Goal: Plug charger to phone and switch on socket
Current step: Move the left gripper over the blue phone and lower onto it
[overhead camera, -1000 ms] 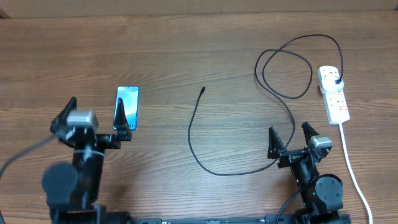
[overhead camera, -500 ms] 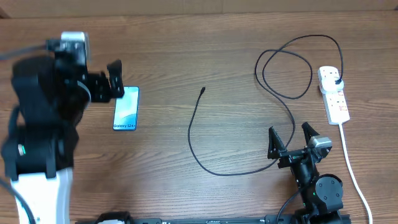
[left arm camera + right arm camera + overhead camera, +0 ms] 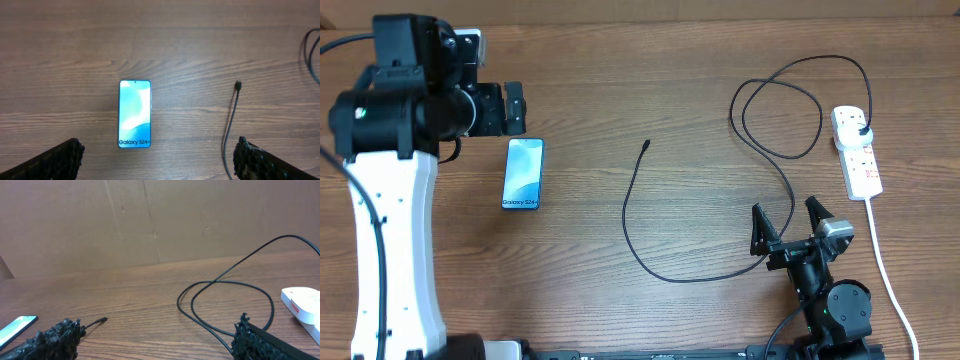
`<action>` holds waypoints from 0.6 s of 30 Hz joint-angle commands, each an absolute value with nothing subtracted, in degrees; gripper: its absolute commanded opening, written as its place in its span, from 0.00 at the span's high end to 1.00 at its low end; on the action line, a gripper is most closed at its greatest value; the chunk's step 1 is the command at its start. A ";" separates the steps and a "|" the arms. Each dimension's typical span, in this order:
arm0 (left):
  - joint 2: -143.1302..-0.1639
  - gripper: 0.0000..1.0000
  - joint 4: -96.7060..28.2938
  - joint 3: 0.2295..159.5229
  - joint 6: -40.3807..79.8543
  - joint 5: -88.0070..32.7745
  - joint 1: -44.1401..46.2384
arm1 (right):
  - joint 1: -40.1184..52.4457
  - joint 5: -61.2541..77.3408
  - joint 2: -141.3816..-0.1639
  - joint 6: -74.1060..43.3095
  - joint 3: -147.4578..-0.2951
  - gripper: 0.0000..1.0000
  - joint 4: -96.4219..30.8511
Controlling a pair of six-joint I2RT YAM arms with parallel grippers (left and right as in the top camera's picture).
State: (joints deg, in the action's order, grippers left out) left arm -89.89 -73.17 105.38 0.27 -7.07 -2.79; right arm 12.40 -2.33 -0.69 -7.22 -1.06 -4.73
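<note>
- Above the phone [image 3: 523, 173], on the tabletop's [image 3: 620, 60] left, the left claw [image 3: 505, 108] hovers released, holding nothing.
- Right claw [image 3: 787, 222] sits near right, also spread and empty.
- Likely step: approaching the phone; the charger's [image 3: 630, 215] tip lies loose, apart to its right.
- Next calls for steadying the slim phone by its edges.
- Phone lies flat, screen up, lit blue-cyan; socket [image 3: 857, 150] far right.
</note>
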 commanded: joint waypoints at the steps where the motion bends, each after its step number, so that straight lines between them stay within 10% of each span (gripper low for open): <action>1: -93.08 0.00 -73.41 106.94 0.03 -7.55 -3.36 | 12.14 -2.22 -0.16 -6.79 -0.45 0.00 -4.51; 18: -112.60 0.00 -73.67 106.91 1.34 -0.91 -3.29 | 12.14 -2.22 -0.16 -6.81 -0.45 0.00 -4.51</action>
